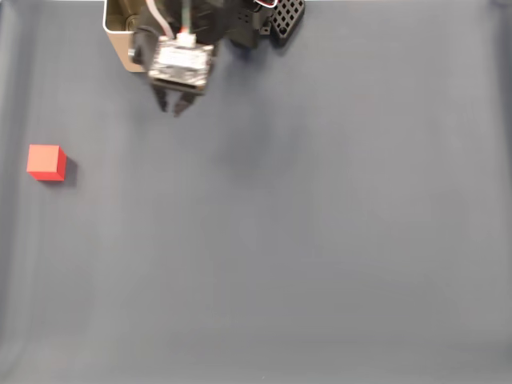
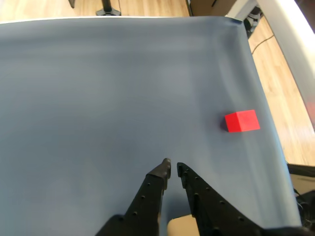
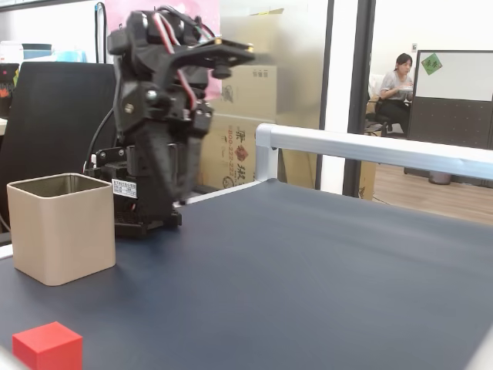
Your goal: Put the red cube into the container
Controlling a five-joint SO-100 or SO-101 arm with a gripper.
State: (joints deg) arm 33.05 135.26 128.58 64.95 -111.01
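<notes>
I find the gripper at the lower centre of the wrist view, fingers nearly pressed together with a thin gap at the tips, pinching nothing. In a fixed view from above it sits in the upper left of the frame, tips pointing down-frame, the arm folded back near its base.

The container stands just beside the arm's base, left of centre in the side-on fixed view, upright, mouth open; from above, one corner of it shows at the top edge, partly under the arm.

The red cube lies on the grey mat, at the left edge of the frame, down and to the left of the fingertips and well apart from them. In the wrist view it sits right of and beyond the tips, near the mat's right border.

My judgement: the pickup is not yet begun. The coming move turns on swinging toward the cube's side and spreading the fingers first. The cube has no long axis, so its faces set the approach.
</notes>
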